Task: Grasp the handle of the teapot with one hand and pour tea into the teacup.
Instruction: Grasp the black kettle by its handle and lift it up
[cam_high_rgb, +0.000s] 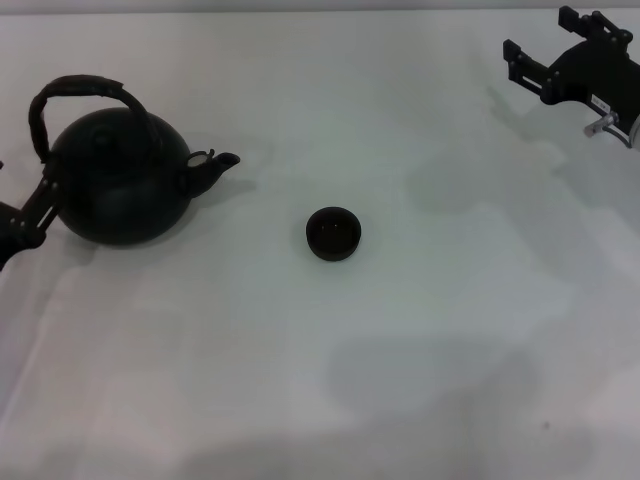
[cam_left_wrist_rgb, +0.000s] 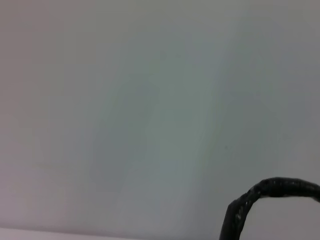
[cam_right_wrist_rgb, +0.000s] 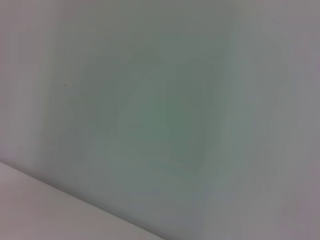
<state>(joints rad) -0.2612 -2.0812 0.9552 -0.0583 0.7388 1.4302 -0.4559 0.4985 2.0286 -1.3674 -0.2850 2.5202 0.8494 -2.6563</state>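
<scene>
The matte black teapot (cam_high_rgb: 120, 180) stands upright at the far left of the white table, its short spout (cam_high_rgb: 215, 168) pointing toward the middle. Its dark wrapped hoop handle (cam_high_rgb: 78, 92) arches over the lid; part of it also shows in the left wrist view (cam_left_wrist_rgb: 270, 192). The small black teacup (cam_high_rgb: 333, 233) stands alone near the middle, a short way from the spout. My left gripper (cam_high_rgb: 30, 215) is at the left edge, raised above the table at the teapot's left side. My right gripper (cam_high_rgb: 540, 38) is open and empty, held high at the far right.
The white table (cam_high_rgb: 400, 350) stretches around both objects. The right wrist view shows only the bare table surface (cam_right_wrist_rgb: 160, 110).
</scene>
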